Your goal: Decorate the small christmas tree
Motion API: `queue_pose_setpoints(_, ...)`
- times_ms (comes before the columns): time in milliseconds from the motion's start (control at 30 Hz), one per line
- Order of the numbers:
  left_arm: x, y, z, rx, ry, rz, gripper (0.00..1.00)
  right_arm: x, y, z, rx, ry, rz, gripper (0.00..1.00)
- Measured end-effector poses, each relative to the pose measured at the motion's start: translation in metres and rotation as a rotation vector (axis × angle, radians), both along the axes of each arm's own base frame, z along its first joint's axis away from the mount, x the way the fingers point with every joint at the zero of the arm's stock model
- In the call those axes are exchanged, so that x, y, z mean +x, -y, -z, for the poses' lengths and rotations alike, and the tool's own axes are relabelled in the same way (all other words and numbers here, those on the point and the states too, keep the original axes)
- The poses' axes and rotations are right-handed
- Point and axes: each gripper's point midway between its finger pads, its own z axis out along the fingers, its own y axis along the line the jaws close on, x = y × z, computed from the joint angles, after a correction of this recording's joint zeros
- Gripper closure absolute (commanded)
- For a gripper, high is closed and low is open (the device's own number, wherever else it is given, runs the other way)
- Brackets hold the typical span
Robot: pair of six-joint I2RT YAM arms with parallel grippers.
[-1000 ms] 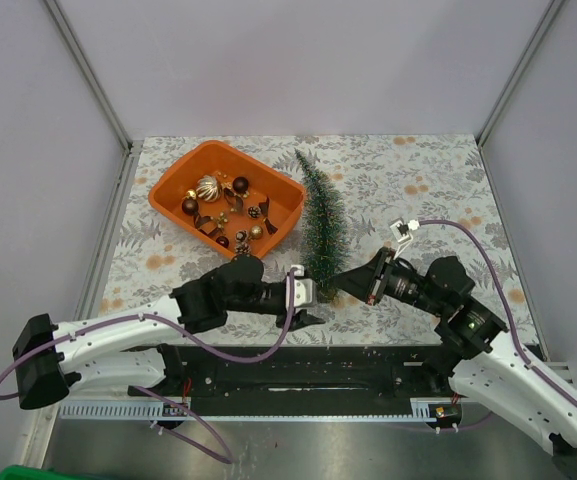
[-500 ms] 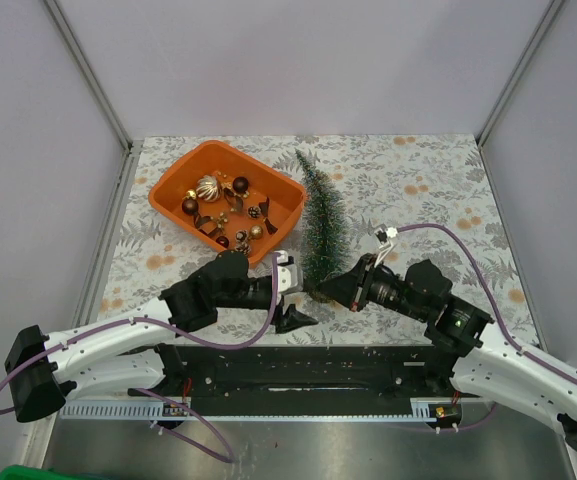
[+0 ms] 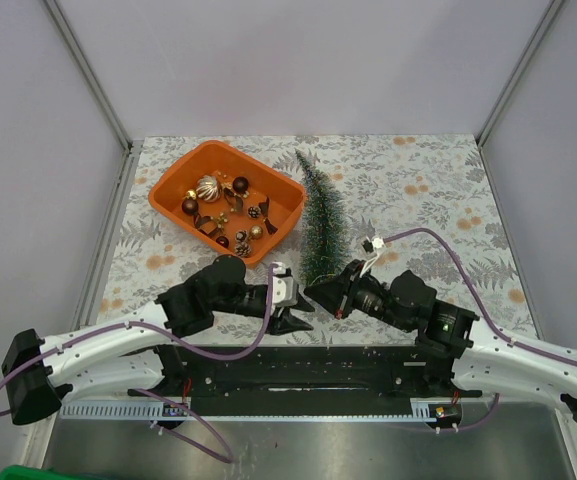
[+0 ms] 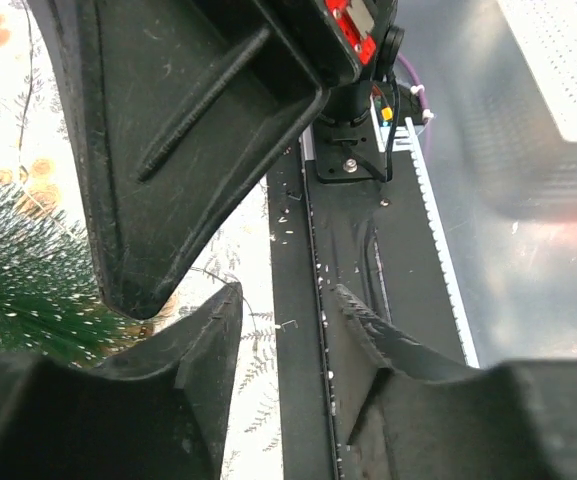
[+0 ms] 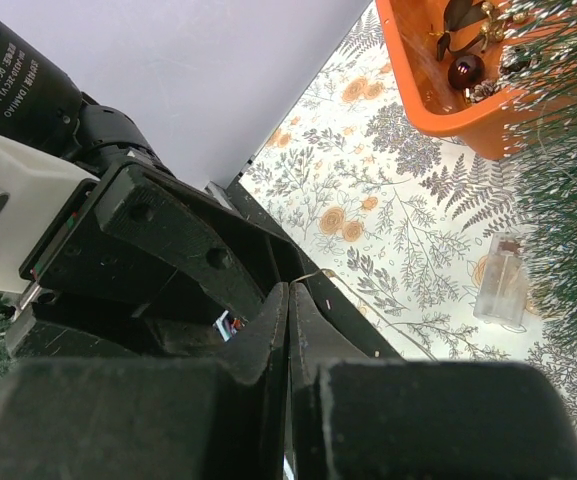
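**A:** What's there, biggest first, and how many of each?

**B:** One table (image 3: 418, 190) under a fern-print cloth. There are two arms. The left arm (image 3: 118, 335) comes in from the lower left of the overhead frame and the right arm (image 3: 528, 350) from the lower right, and they meet low in the centre. One small christmas tree (image 3: 320, 220) lies on the cloth at centre, tip toward the top of the frame and base toward the grippers. One orange tray (image 3: 178, 172) sits just left of it. In the tray are ornaments (image 3: 208, 188), ten or so balls, cones and bows, too tangled for an exact count.

**A:** And the fingers?

**B:** The left gripper (image 3: 293, 318) is released, its jaws parted with nothing between them. The right gripper (image 3: 315, 290) is clenched, fingers flat together, with its tip just beside the tree's base.

**A:** What do the wrist cameras add?

**B:** The right wrist view shows one small clear bottle (image 5: 503, 280) on the cloth beside the needles at the right edge. I can't find it overhead. It also shows a thin thread (image 5: 308, 277) at the closed fingertips, but I can't tell whether it's pinched. The left wrist view shows the gap between its own fingers (image 4: 208, 340) and needles at its left edge.
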Motion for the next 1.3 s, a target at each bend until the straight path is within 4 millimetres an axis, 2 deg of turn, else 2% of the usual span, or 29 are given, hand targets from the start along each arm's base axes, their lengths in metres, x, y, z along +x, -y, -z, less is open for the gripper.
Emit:
queue_pose_setpoints(167,0.007,-0.003,0.000,-0.007,0.009,-0.038,1.00,-0.001,-0.001,0.000,-0.005,0.010,0.013,1.00)
queue_pose_setpoints(333,0.020,-0.008,0.000,-0.012,0.018,-0.099,1.00,-0.003,-0.002,-0.004,0.008,0.020,0.022,1.00)
queue_pose_setpoints(500,0.038,-0.015,0.005,-0.009,0.032,-0.187,1.00,-0.003,-0.002,-0.003,0.003,0.019,0.024,0.88)
queue_pose_setpoints(633,0.068,-0.028,0.006,-0.013,0.044,-0.330,1.00,-0.004,0.006,0.001,-0.017,0.014,0.031,0.79)
queue_pose_setpoints(767,0.095,-0.046,0.017,0.007,0.018,-0.486,1.00,-0.008,0.021,-0.009,0.007,0.023,0.048,0.76)
queue_pose_setpoints(900,0.117,-0.065,0.031,0.032,-0.015,-0.622,1.00,-0.012,0.033,-0.007,-0.005,0.017,0.052,0.71)
queue_pose_setpoints(1000,0.124,-0.071,0.033,0.035,-0.033,-0.676,1.00,-0.013,0.036,-0.002,-0.034,0.007,0.055,0.77)
queue_pose_setpoints(1100,0.126,-0.072,0.032,0.028,-0.041,-0.689,1.00,-0.013,0.038,0.004,-0.060,-0.001,0.056,0.77)
queue_pose_setpoints(1300,0.114,-0.065,0.031,0.016,-0.080,-0.619,0.99,-0.011,0.033,0.006,-0.066,-0.005,0.057,0.79)
